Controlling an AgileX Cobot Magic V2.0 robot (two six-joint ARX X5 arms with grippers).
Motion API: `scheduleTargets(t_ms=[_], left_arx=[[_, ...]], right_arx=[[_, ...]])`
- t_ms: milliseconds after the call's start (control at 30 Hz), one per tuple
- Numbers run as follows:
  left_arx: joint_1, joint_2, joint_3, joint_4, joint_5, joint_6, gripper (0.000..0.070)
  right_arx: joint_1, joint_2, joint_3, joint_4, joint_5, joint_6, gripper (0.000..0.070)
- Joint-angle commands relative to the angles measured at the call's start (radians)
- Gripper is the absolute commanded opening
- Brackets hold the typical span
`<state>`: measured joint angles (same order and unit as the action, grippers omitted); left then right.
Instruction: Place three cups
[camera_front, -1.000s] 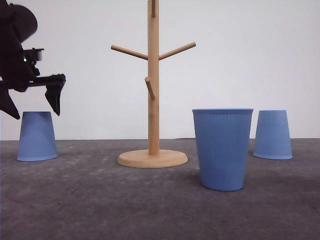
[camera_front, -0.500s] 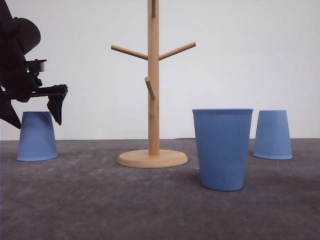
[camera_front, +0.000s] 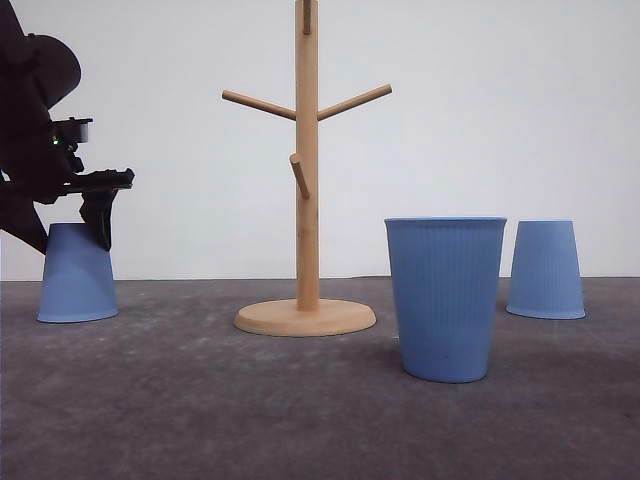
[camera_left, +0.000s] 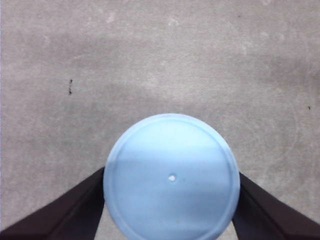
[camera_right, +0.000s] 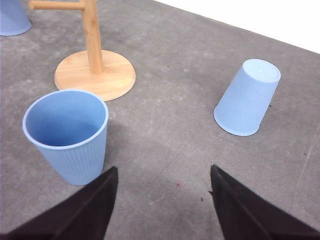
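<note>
3 light-blue ribbed tapered plastic cups stood on the dark grey matte table (camera_front: 200, 400). The left cup (camera_front: 77, 275) sat upside down at the far left of the front view, its flat round base facing up; the left wrist view looked straight down on that base, a pale disc with a tiny mark at its centre (camera_left: 171, 176). The left gripper (camera_front: 70, 235) hung over this cup with its black fingers (camera_left: 75, 210) spread wide, 1 on each side of the upper part of the cup. In the left wrist view the finger edges met the outline of the base on both sides, but true contact could not be told. In the front view the nearer finger overlapped the cup's upper right edge.

The middle cup (camera_front: 445, 298) stood upright, mouth open upward, nearest the camera and right of centre. The right cup (camera_front: 545, 270) stood inverted farther back, well apart from it.

Between the left cup and the middle cup rose the light wooden mug tree (camera_front: 306, 200), a straight post on a round base with angled pegs.

The right gripper (camera_right: 162, 200) hovered above bare table, its dark fingers splayed apart with nothing between them, the upright cup just beyond 1 finger.
</note>
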<state>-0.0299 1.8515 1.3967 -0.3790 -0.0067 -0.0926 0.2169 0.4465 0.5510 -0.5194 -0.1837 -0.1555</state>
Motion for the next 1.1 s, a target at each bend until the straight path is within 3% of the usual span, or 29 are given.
scheduleTargets(t_ms=[0,200,433,700,1067], left_arx=[[-0.001,0.015,0.024,-0.011,0.002,0.01,0.0304],[0.004,-0.043,0.024,-0.053,0.039,0.01,0.0309],[0.038,-0.16,0.024,-0.162,0.224,-0.022,0.0309],[0.118,-0.304,0.025,-0.253,0.482,-0.116,0.0309],[0.15,-0.361,0.105,-0.201,0.649,-0.289,0.0312]], right_arx=[[0.003,0.003,0.013,0.01,0.001,0.014,0.0373],[0.003,0.003,0.013,0.01,0.001,0.018,0.0373],[0.003,0.003,0.013,0.01,0.001,0.017,0.0373],[0.003,0.003,0.013,0.01,0.0,0.017,0.0373],[0.003,0.003,0.013,0.011,0.0,0.018,0.0373]])
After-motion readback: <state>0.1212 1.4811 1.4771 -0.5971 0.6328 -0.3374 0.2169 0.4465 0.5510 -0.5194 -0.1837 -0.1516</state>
